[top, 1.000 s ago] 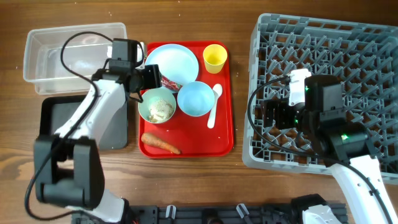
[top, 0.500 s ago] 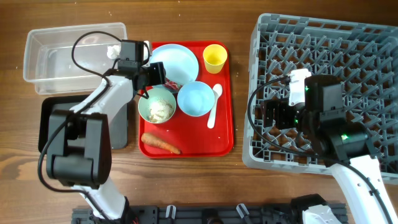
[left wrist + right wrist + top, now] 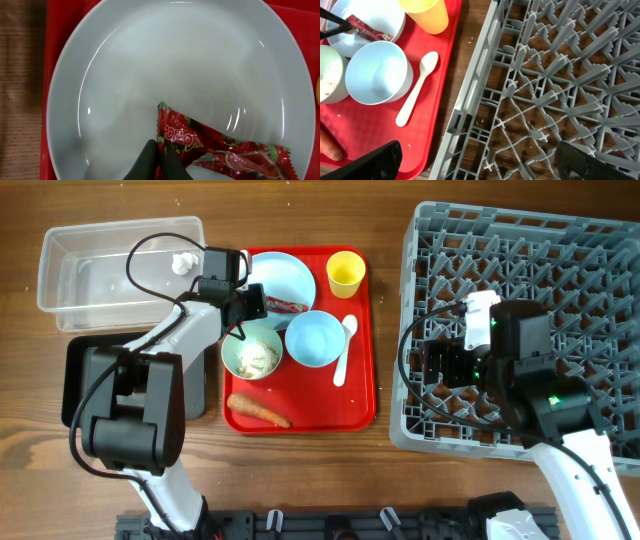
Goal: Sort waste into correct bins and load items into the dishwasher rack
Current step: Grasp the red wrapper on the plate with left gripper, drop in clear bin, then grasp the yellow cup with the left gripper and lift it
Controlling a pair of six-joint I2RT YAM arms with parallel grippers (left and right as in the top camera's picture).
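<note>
My left gripper (image 3: 257, 305) is over the pale plate (image 3: 285, 278), shut on the near corner of the red-and-white wrapper (image 3: 286, 306). The left wrist view shows the black fingertips (image 3: 150, 159) pinching the wrapper (image 3: 220, 147), which lies on the plate (image 3: 150, 60). The green bowl (image 3: 252, 352) holds rice scraps. Beside it are the blue bowl (image 3: 315, 338), white spoon (image 3: 345, 352) and yellow cup (image 3: 345, 274). The carrot (image 3: 258, 410) lies at the tray's near edge. My right gripper (image 3: 480, 165) hangs open over the grey rack's (image 3: 530, 270) left edge.
The dishes sit on a flat red tray (image 3: 360, 395). The clear tub (image 3: 110, 270) at far left holds a small white crumpled scrap (image 3: 182, 263). The black tray (image 3: 85, 370) lies in front of it, partly under my left arm.
My left gripper has moved down and slightly right onto the plate and has shut on the wrapper. The right arm has not moved.
</note>
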